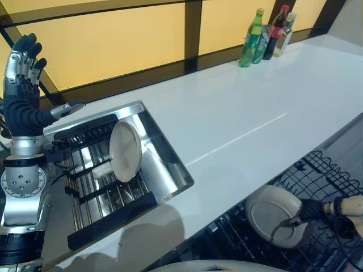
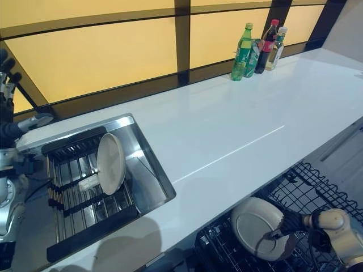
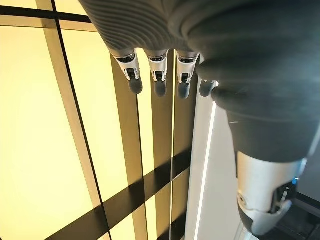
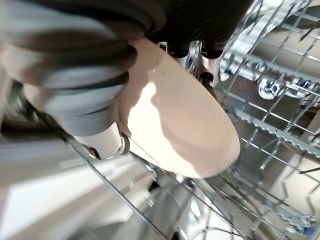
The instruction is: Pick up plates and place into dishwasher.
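The right hand (image 2: 306, 222) is down below the front edge of the worktop (image 2: 238, 130), inside the dishwasher rack (image 2: 317, 187), with its fingers and thumb closed on the rim of a pale plate (image 2: 256, 226). The right wrist view shows that plate (image 4: 190, 125) pinched between thumb and fingers and held on edge over the wire tines, probably so that it can slide upright between them rather than lie flat across them. Whether its lower rim already rests in the rack cannot be told.

A second plate (image 1: 125, 151) stands on edge in the sink (image 1: 164, 153) at the left end of the worktop, leaning on the slatted drying rack (image 1: 93, 187) that fills the basin; standing so, its rim is free for a grasp. By that count the task looks about halfway done.

The left hand (image 1: 22, 62) is raised by the rear left corner of the worktop, fingers straight and holding nothing, well clear of the sink and seemingly parked out of the way.

A cluster of bottles (image 2: 255, 48) stands at the far rear edge, well apart from the work.
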Available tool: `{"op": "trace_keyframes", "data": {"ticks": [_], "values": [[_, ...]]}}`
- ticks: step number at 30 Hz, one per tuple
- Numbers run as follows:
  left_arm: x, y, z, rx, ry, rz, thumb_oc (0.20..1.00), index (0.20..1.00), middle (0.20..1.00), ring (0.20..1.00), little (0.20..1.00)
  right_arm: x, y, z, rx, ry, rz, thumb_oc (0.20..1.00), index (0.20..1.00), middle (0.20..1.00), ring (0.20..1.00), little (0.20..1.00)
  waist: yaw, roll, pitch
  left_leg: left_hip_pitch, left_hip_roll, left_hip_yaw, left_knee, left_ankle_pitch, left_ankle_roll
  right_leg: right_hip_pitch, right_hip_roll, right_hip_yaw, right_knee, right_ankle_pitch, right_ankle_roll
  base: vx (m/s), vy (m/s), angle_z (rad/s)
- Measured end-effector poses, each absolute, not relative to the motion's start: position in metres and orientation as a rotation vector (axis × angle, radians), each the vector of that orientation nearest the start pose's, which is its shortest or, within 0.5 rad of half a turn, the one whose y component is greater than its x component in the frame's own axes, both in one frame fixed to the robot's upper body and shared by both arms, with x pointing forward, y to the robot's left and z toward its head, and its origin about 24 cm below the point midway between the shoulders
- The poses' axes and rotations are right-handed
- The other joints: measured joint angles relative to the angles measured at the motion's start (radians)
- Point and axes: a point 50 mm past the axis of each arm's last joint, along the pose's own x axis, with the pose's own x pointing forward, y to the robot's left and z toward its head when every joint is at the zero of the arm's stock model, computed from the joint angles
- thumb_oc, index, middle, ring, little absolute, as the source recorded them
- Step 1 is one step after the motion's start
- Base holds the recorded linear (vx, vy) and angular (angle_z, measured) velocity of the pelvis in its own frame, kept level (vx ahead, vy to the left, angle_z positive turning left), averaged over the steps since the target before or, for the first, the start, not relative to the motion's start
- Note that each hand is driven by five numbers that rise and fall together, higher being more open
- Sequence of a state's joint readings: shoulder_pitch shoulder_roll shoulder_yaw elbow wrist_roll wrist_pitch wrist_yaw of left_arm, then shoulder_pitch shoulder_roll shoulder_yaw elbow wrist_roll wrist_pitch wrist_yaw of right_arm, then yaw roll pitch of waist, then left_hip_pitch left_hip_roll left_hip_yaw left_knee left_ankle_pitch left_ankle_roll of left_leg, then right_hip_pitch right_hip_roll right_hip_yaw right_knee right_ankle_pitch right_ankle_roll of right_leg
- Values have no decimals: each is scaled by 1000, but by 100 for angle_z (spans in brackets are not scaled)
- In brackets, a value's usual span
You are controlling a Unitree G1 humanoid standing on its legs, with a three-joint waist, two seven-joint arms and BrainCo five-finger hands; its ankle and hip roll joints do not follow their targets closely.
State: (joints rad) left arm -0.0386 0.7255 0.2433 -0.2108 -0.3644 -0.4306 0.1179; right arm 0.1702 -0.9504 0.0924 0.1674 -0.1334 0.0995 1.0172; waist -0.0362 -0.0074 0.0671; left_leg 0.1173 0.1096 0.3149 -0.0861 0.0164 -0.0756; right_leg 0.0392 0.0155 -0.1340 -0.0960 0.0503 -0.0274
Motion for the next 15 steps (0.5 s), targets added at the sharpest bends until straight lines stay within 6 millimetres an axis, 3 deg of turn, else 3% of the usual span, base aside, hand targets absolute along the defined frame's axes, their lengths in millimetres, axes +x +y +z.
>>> {"op": "trace_keyframes", "data": {"ticks": [9, 15], "values": [[229, 269, 210, 354, -757, 115, 1000, 1000, 1000, 1000, 1000, 170, -301, 2, -864, 1055, 1016, 200, 200, 200, 200, 200, 0, -6, 14, 10, 0, -19, 0, 0, 0, 18, -1, -16, 0, -8, -1, 7, 9, 5], [227, 266, 213, 363, -768, 117, 1000, 1000, 1000, 1000, 1000, 170, -290, -12, -980, 1043, 982, 200, 200, 200, 200, 200, 1, -4, 30, 13, 0, -20, 0, 0, 0, 22, -1, -16, 0, -9, -1, 0, 0, 0]]}}
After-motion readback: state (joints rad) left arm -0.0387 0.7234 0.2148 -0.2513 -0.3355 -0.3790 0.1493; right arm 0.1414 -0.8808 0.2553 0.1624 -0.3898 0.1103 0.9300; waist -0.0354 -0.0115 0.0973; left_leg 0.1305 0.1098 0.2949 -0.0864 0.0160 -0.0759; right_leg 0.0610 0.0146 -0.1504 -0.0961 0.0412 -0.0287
